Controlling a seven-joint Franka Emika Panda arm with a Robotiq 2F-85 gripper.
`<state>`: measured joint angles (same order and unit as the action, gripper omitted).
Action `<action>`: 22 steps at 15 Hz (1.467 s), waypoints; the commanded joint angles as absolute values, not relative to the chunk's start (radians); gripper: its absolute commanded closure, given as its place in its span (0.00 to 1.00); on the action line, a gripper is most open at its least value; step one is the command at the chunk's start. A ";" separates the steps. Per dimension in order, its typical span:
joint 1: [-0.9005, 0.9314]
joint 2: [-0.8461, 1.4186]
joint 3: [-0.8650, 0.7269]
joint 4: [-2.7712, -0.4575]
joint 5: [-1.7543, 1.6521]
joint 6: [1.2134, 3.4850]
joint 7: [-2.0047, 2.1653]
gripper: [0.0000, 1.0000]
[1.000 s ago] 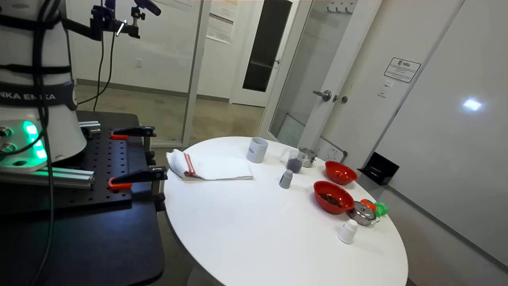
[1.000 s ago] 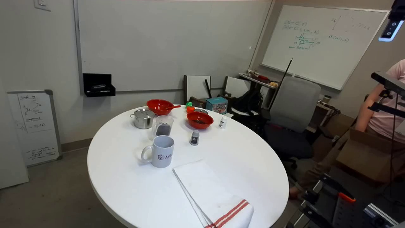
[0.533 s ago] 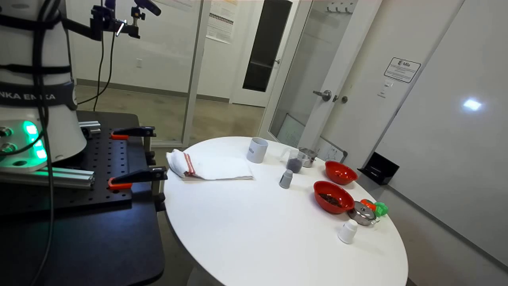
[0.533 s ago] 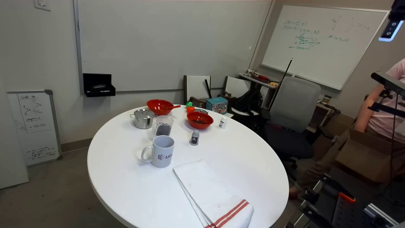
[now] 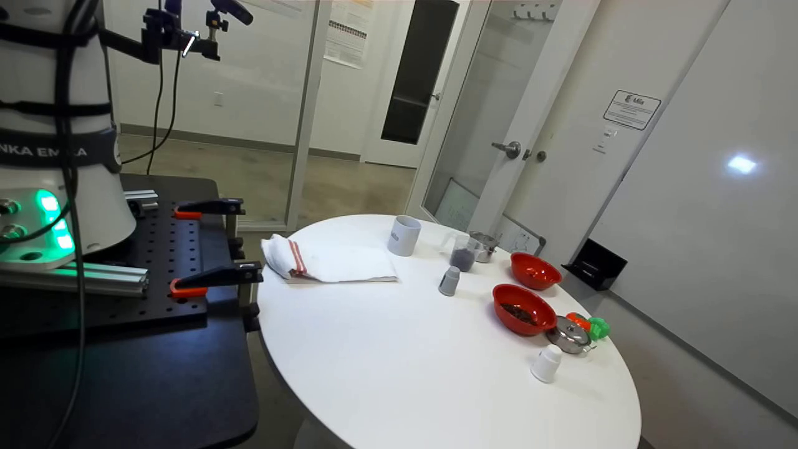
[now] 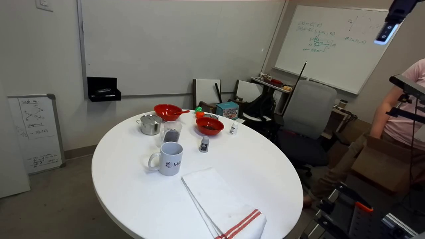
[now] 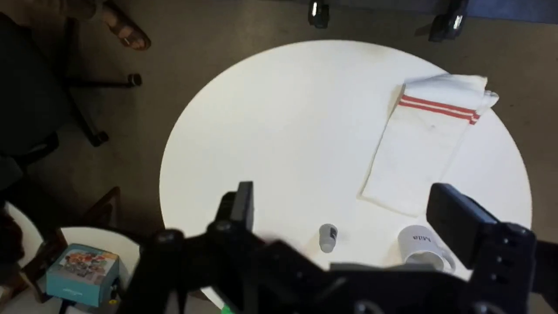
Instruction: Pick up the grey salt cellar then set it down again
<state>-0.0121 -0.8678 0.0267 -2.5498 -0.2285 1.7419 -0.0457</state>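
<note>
Fingers (image 7: 453, 224) stand parted wide at either side of the wrist view, and the grey salt cellar (image 7: 328, 237) shows between them there, resting on the white worktop (image 7: 279, 126) beyond their tips. In both exterior views the cellar stands upright, apart from its neighbours. The pale mug (image 6: 171, 161), its handle turned away from the cellar, stands near it. A clear jug (image 6: 174, 125) with dark contents (image 6: 171, 136) is near too, just beside a metal pot (image 6: 150, 127); whether jug and pot touch cannot be told. Behind the cellar, in an exterior view, a red bowl (image 6: 210, 132) holds dark brown pieces (image 6: 209, 127), with a white shaker (image 6: 234, 128) upright to its right. A second red bowl (image 6: 164, 111), a slim red piece (image 6: 181, 112) jutting past its rim, sits near the pot. In an exterior view a lidded metal pan (image 5: 568, 337) sits right by the filled bowl, contact unclear, with an orange piece (image 5: 580, 320) and a green piece (image 5: 599, 328) beyond. A folded white towel (image 7: 414, 157), striped red at one end, lies near the mug, that end at the worktop's edge. The robot's base (image 5: 93, 206), lit green, stands over a black perforated plate (image 5: 177, 246). A person (image 6: 415, 68), partly cut off, has an arm lowered to a cardboard box (image 6: 382, 167), the hand hidden.
</note>
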 commanded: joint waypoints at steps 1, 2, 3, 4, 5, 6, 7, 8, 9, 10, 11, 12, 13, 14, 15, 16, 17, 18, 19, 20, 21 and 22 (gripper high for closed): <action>0.017 -0.809 -0.018 -2.564 -0.223 1.848 -0.088 0.00; 0.018 -0.793 -0.024 -2.565 -0.222 1.864 -0.096 0.00; 0.018 -0.777 -0.029 -2.566 -0.224 1.880 -0.105 0.00; 0.017 -0.749 -0.033 -2.559 -0.224 1.891 -0.113 0.00; 0.018 -0.727 -0.040 -2.556 -0.220 1.903 -0.123 0.00; 0.016 -0.687 -0.043 -2.548 -0.221 1.914 -0.130 0.00; 0.018 -0.647 -0.047 -2.540 -0.217 1.927 -0.140 0.00; 0.022 -0.607 -0.050 -2.533 -0.211 1.949 -0.150 0.00; 0.026 -0.564 -0.051 -2.523 -0.205 1.969 -0.161 0.00; 0.032 -0.518 -0.051 -2.511 -0.196 1.993 -0.168 0.00; 0.036 -0.478 -0.049 -2.499 -0.188 2.011 -0.178 0.00; 0.043 -0.437 -0.049 -2.488 -0.177 2.042 -0.192 0.00; 0.018 -0.542 -0.031 -2.546 -0.205 2.008 -0.156 0.00; 0.023 -0.502 -0.030 -2.535 -0.199 2.028 -0.162 0.00; 0.025 -0.472 -0.029 -2.524 -0.196 2.038 -0.163 0.00; 0.026 -0.452 -0.029 -2.514 -0.195 2.040 -0.163 0.00; 0.027 -0.442 -0.029 -2.507 -0.194 2.040 -0.164 0.00; 0.027 -0.439 -0.029 -2.502 -0.194 2.040 -0.164 0.00; 0.027 -0.440 -0.029 -2.500 -0.194 2.040 -0.165 0.00; 0.027 -0.440 -0.029 -2.499 -0.194 2.040 -0.165 0.00; 0.022 -0.442 -0.026 -2.502 -0.198 2.049 -0.149 0.00; 0.023 -0.432 -0.030 -2.498 -0.188 2.071 -0.146 0.00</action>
<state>0.0323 -0.4404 -0.0354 -2.5014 -0.1992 2.0408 -0.1588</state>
